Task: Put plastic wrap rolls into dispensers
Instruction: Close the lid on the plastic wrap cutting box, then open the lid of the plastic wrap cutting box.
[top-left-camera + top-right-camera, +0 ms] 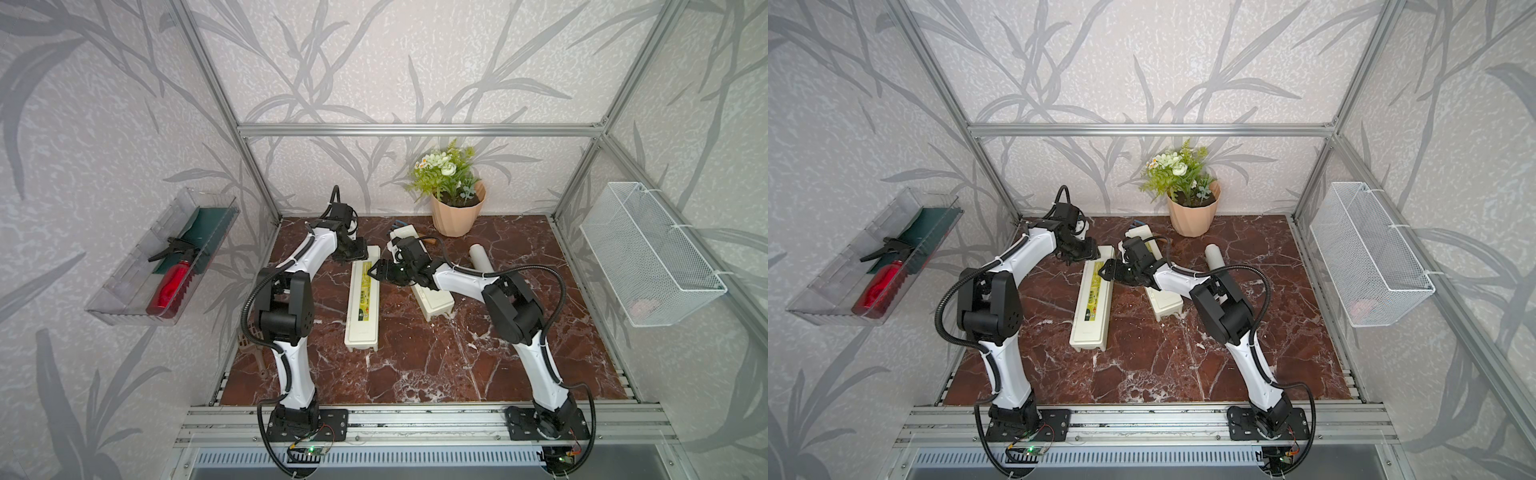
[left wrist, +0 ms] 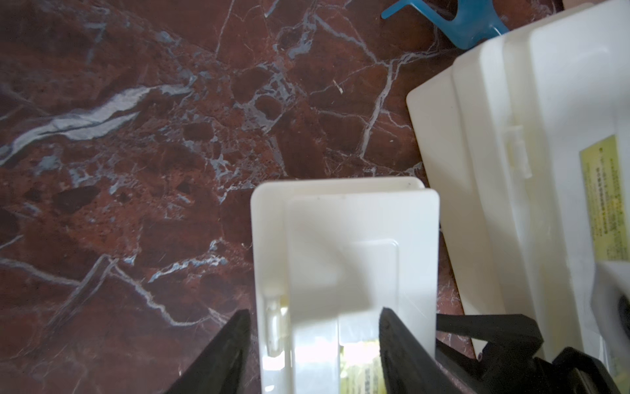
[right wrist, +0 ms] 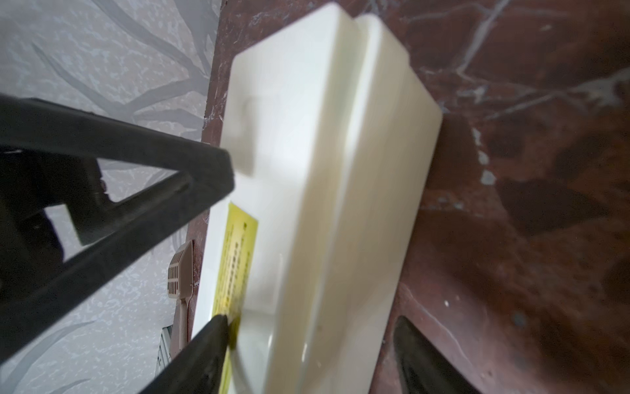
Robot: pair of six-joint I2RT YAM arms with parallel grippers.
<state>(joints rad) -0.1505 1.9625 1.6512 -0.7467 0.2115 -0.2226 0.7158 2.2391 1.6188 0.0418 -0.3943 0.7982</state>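
A long cream dispenser [image 1: 363, 303] with a yellow-green label lies lid down in the middle of the marble table. My left gripper [image 1: 353, 252] hangs open over its far end. In the left wrist view the left gripper [image 2: 314, 310] straddles that dispenser [image 2: 344, 238], one finger beside its edge. My right gripper [image 1: 375, 272] is open at the box's right side. Seen from the right wrist, this gripper [image 3: 312, 319] spans the dispenser [image 3: 324, 170]. A second dispenser [image 1: 432, 301] lies slantwise under the right arm. One plastic wrap roll [image 1: 480, 257] lies further right, untouched.
A potted plant [image 1: 455, 216] stands at the back. A clear wall tray [image 1: 124, 291] on the left holds a red spray bottle [image 1: 170, 286]. A white wire basket [image 1: 648, 253] hangs on the right wall. A blue plastic piece [image 2: 460, 20] lies behind the second dispenser.
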